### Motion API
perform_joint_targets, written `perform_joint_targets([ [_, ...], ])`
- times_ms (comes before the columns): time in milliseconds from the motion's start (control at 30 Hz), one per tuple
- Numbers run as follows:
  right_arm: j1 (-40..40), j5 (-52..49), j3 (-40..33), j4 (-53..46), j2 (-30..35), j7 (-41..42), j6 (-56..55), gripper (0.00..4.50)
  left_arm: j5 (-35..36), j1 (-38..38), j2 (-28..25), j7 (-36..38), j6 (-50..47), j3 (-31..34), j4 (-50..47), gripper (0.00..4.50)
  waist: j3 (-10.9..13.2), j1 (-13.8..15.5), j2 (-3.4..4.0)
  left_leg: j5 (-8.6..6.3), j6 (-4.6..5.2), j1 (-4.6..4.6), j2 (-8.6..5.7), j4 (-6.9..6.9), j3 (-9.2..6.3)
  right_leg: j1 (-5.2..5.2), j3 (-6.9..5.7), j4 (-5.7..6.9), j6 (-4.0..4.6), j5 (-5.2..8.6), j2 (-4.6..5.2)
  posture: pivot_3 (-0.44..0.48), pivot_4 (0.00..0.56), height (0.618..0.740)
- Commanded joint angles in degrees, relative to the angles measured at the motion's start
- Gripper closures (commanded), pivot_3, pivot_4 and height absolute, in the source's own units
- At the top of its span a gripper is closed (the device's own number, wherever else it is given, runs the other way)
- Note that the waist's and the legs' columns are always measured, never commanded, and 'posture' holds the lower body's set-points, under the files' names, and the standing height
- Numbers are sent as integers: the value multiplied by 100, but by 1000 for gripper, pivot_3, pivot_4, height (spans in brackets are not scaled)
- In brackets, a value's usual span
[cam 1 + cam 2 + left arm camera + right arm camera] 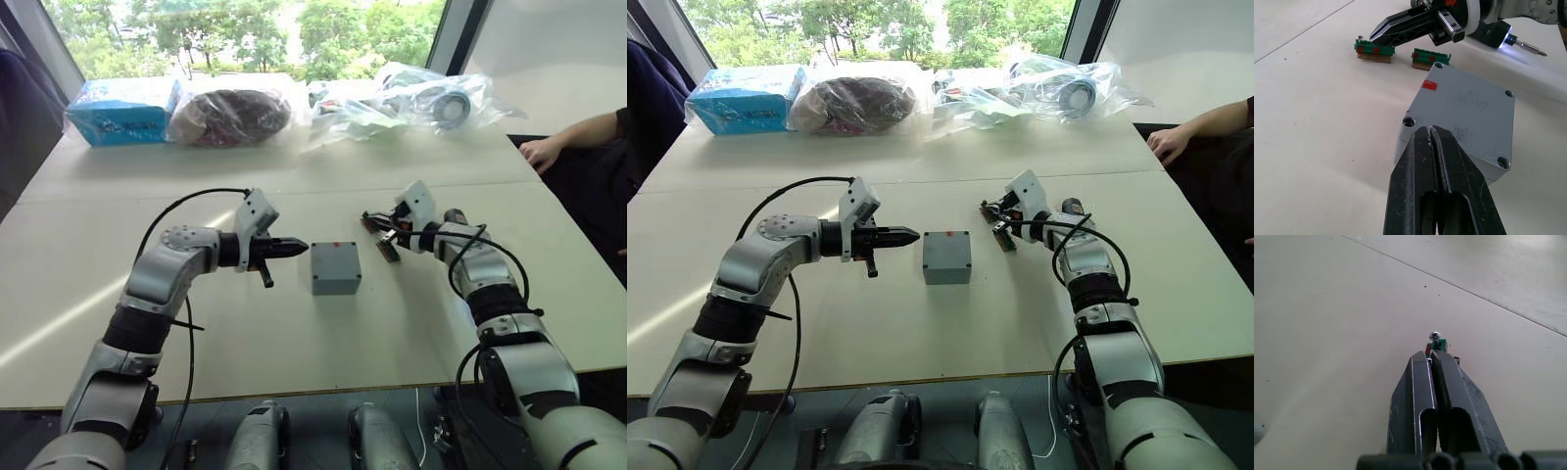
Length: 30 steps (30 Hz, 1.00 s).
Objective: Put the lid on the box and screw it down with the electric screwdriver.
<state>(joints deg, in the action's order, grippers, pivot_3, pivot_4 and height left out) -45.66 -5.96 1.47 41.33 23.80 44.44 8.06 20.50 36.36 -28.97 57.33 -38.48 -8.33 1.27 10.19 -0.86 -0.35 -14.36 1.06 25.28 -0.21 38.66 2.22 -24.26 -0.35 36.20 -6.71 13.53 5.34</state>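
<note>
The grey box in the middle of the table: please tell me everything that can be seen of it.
The box is a small square grey enclosure that looks like plastic. The lid is already on top of it and closed flush. Recessed screw holes show at its four corners, and a small red mark lies near one edge, with faint scribbles mid-lid. It sits flat on the pale table between the two grippers. The left gripper, shut, points at it from beside it without touching. Two small green parts lie just beyond it.

Blue box (pixel 125 110) — bagged parts (pixel 431 96) beyond
</note>
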Motion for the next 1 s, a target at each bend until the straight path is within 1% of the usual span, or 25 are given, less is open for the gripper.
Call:
perform_joint_targets([
  [33, -8, -178, -200, -458, 91, 65, -10, 4466, 40, 11, -50, 44, 63, 19, -150, 4500, 0, 0, 0, 0, 0, 0, 0, 0, 0, -1, 0, 0, 0, 0, 0, 0, 150, 740],
  [267, 145, -276, -255, -723, 124, 173, 61, 4466, 35, 62, -30, 89, 93, -4, -73, 4500, 0, 12, 0, 0, 0, 0, 0, 0, 0, 0, 0, 0, 0, 0, 1, 0, 150, 740],
  [367, 228, -403, -355, -1052, 136, 186, 143, 4466, 80, 69, -45, 120, 38, 17, -117, 4500, 0, 12, 0, 0, 0, 0, 0, 0, 0, 0, 0, 0, 0, 0, 1, 0, 150, 740],
  [400, 292, -473, -382, -1282, 153, 217, 233, 4466, 113, 60, -67, 150, -3, 29, -159, 4500, 0, 9, 1, 0, 0, 0, 0, 0, 0, 0, 0, 0, 0, 0, 1, 0, 150, 740],
  [533, 935, -1001, -414, -3127, 273, 379, 1126, 4466, 344, -28, -387, 529, -255, 47, -509, 4500, 1, 9, 2, 0, 0, 2, 6, 0, -3, -4, 1, 2, 0, 0, 1, 0, 150, 740],
  [633, 1186, -1188, -409, -3779, 310, 312, 1557, 4466, 417, -43, -498, 605, -311, 35, -603, 4500, 1, 12, 2, 0, 0, 1, 7, -1, -3, -3, 1, 1, 0, 0, 1, 0, 150, 740],
  [733, 1696, -1315, -265, -4652, 314, 219, 1961, 4466, 455, -16, -568, 645, -342, 53, -644, 4500, 1, 45, 1, 0, 1, 0, 7, 2, -5, 0, 1, 4, 0, 0, 2, 0, 150, 740],
  [833, 1955, -1369, -178, -4980, 267, 119, 2177, 4466, 461, 22, -554, 622, -340, 34, -627, 4500, 1, 39, 2, -1, 1, 1, 6, 3, -6, 1, 0, 3, 0, 0, 3, 0, 150, 740],
  [1000, 2106, -1386, -87, -5087, 239, -5, 2316, 4466, 458, 57, -525, 610, -324, 17, -588, 4500, 1, 26, 2, -1, 1, 0, 3, 7, -6, 2, 0, 4, 0, 0, 1, 0, 150, 740],
])
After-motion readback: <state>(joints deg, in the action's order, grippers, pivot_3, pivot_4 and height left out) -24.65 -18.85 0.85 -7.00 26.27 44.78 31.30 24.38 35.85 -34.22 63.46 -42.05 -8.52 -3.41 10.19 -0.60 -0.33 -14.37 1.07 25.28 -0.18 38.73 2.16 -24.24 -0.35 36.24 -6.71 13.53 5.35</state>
